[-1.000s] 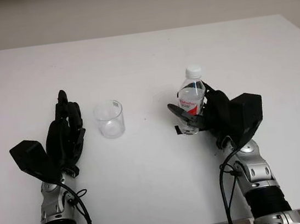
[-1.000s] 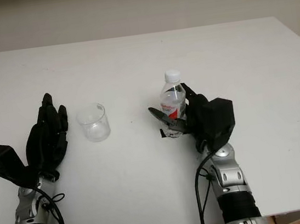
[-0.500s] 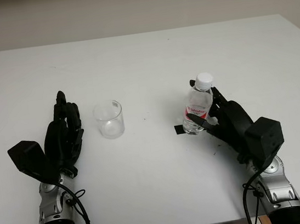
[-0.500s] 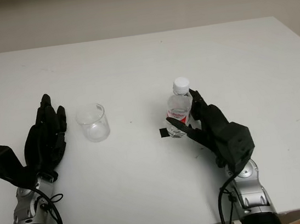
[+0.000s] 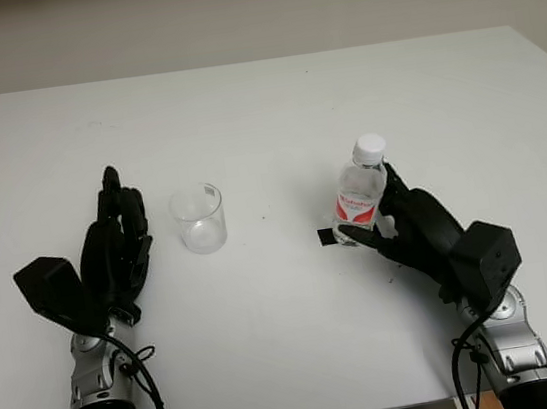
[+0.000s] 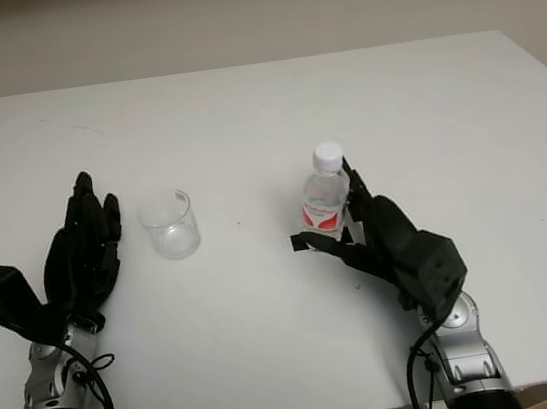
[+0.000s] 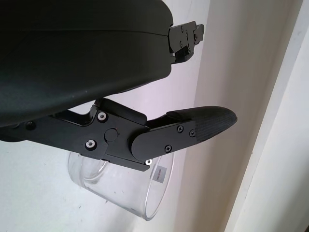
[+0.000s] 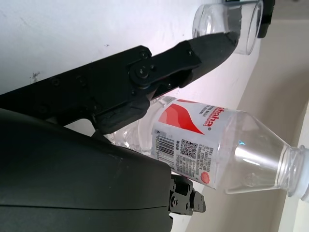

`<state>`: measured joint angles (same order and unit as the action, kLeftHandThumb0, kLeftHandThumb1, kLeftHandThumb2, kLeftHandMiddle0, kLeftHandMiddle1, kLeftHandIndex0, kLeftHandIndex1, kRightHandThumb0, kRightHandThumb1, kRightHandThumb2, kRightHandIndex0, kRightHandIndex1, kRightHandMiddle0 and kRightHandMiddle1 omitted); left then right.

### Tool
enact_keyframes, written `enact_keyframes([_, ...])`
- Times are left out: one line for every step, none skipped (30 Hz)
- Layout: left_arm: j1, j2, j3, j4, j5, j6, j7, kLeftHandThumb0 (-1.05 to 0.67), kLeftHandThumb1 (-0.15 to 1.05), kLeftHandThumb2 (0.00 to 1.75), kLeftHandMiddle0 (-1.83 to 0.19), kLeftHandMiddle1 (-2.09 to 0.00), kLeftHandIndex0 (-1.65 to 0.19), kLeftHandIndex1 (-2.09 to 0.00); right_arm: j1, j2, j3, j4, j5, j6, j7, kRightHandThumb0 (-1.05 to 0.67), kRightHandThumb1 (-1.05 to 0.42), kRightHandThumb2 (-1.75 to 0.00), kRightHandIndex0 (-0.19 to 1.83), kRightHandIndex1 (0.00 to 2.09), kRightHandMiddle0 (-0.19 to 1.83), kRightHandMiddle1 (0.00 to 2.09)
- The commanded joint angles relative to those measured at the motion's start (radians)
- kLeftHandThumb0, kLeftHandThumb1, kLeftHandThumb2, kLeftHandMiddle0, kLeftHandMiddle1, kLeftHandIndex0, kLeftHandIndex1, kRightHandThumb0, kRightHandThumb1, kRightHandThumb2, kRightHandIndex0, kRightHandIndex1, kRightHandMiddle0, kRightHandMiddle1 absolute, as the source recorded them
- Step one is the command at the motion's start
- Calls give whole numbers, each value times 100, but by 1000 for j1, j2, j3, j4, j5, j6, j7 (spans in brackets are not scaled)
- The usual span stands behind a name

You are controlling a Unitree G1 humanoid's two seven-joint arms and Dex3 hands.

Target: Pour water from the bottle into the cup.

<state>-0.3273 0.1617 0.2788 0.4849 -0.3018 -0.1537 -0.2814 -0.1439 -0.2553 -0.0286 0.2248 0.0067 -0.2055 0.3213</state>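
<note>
A clear water bottle (image 5: 358,196) with a white cap and a red label stands right of the table's middle, leaning a little. My right hand (image 5: 372,218) is open around its lower half, thumb in front and fingers behind. The right wrist view shows the bottle (image 8: 212,140) lying between the palm and a finger (image 8: 183,58). A clear empty cup (image 5: 200,217) stands upright left of the middle, a good gap from the bottle. My left hand (image 5: 116,247) is open just left of the cup, not touching it. The left wrist view has the cup (image 7: 137,193) beside a finger (image 7: 193,128).
The white table (image 5: 261,105) runs wide behind both objects. A small black mark (image 5: 326,239) lies on the tabletop at the bottle's foot. A pale wall rises beyond the far edge.
My right forearm has swung out to the right and back toward me, having let go of the bottle, which shifted slightly right and now leans. The left hand and cup stay put.
</note>
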Motion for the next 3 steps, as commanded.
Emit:
enact_keyframes([17,3,0,25,5,1,-1,-73,105,61,14,-5,18,-5,14,1,6,-17,16,-22,14,-104,-95,-5,-19,0,-19,0])
enact_keyframes([17,3,-2,26,7,1,-1,-73,105,61,15,-5,18,-5,18,7,7,-17,24,-33,19,-104,-96,-5,-19,0,-19,0])
enact_keyframes([17,3,-3,27,8,2,-1,-74,105,61,15,-5,18,-5,22,16,9,-19,30,-38,18,-104,-95,-5,-19,0,-19,0])
